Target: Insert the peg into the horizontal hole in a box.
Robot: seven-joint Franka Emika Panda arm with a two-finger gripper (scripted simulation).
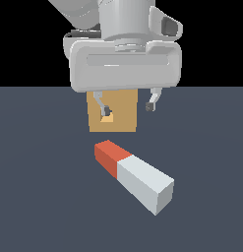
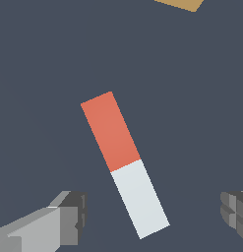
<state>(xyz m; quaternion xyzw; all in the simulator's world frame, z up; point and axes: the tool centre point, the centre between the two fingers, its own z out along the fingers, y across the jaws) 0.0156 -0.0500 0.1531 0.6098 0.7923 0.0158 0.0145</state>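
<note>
We see the peg (image 1: 134, 177) lying flat on the dark grey bench (image 1: 39, 197) in the lower middle of the exterior frame, slanted so that its red-orange end sits toward the upper left and its pale grey-white length runs to the lower right, where the square end face shows. Above it, in the middle of the frame, stands the tan box (image 1: 120, 118), well apart from the peg, its top edge hidden behind the arm's pale grey hand. The hole (image 1: 108, 117) shows as a small lighter square on the box's face, partly covered by one dark fingertip (image 1: 106, 110). The gripper (image 1: 128, 107) hangs in the upper half of the frame with its jaws wide apart and nothing between them; one finger overlaps the box's face in the picture, the other shows just off the box's right edge. In the wrist view the peg (image 2: 124, 163) lies diagonally across the middle of the frame, between the two fingers (image 2: 69, 216) seen at the lower corners, touching neither, and a corner of the box (image 2: 182, 4) peeks in at the upper edge.
</note>
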